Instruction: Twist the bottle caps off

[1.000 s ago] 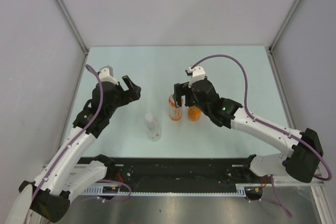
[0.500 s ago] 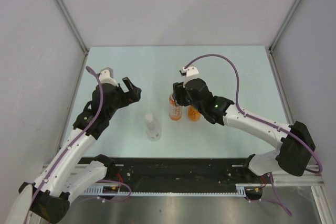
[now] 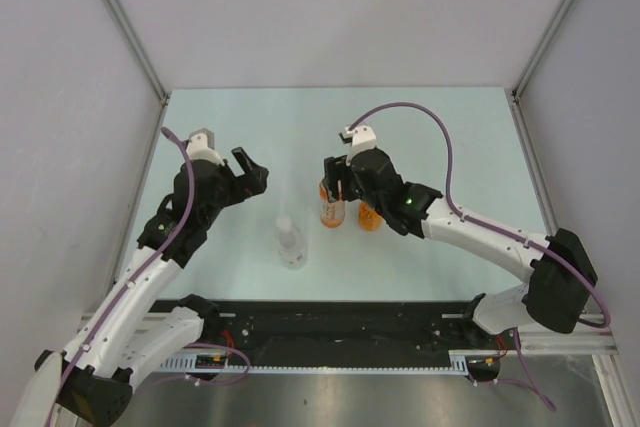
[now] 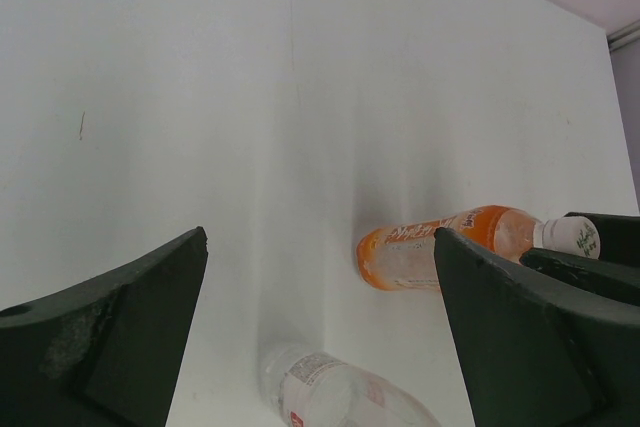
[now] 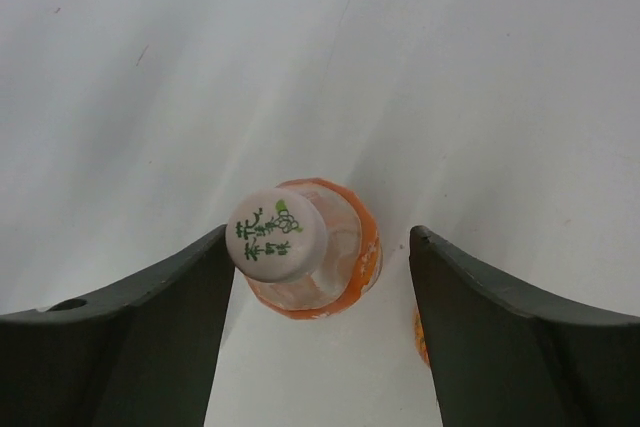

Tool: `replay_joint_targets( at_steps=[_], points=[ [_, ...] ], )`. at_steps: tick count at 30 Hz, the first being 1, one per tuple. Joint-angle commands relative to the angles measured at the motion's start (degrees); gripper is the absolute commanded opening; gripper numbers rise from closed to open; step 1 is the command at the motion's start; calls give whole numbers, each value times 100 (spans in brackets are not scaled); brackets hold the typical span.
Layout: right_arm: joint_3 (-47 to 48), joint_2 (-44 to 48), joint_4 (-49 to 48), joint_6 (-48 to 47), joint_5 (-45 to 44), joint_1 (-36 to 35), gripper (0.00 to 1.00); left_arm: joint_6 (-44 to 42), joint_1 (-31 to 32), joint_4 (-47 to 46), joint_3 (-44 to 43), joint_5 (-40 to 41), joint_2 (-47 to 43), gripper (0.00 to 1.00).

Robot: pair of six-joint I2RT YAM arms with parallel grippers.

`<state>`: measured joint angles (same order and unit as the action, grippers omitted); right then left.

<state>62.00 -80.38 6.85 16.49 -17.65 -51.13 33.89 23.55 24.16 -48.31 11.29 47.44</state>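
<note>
The taller orange bottle (image 3: 331, 212) stands upright at mid-table. Its white cap (image 5: 277, 235) with green print is screwed on. My right gripper (image 3: 335, 179) hovers open above it. In the right wrist view the gripper (image 5: 320, 239) straddles the cap, which sits close to the left finger (image 5: 150, 327). The short orange bottle (image 3: 370, 216) stands just right of it, partly under the right arm; its cap is hidden. The clear bottle (image 3: 290, 243) stands nearer the front with its whitish cap (image 3: 285, 222) on. My left gripper (image 3: 250, 171) is open and empty, left of the bottles. The left wrist view shows the gripper (image 4: 320, 242), the taller bottle (image 4: 430, 249) and the clear bottle (image 4: 340, 392).
Grey walls enclose the pale table (image 3: 450, 137) on three sides. A black rail (image 3: 340, 322) runs along the near edge by the arm bases. A sliver of the short orange bottle (image 5: 418, 337) shows beside the right finger (image 5: 520, 337).
My right gripper has shifted a little left and now sits off-centre over the taller orange bottle's cap. My left gripper has not moved. The bottles have not moved.
</note>
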Motion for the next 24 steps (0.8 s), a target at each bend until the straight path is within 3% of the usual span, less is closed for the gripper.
replay_joint_targets(
  at_steps=[1,6,9,15,16,18,19,24],
  points=[
    [295,-145,-290,3,-46,16,75,-111,0,-70,-20,-57,-139,99],
    [348,-233,-342,-6,-72,16,74,-119,0,-52,-11,-48,-156,100],
    [357,-250,-412,-14,-72,16,68,-111,0,-61,6,-57,-156,99],
    [357,-277,-474,-76,-89,-2,36,-102,0,-52,15,-57,-156,99],
    [357,-259,-474,-93,-107,-11,24,-111,0,-43,15,-48,-165,99],
    [357,-224,-457,-102,-151,-11,14,-111,0,-43,6,-39,-174,99],
    [357,-154,-448,-94,-168,-11,1,-102,0,-43,-11,-13,-165,99],
    [401,346,-264,-251,-362,16,0,-181,0,-78,-388,75,-113,99]
  ],
)
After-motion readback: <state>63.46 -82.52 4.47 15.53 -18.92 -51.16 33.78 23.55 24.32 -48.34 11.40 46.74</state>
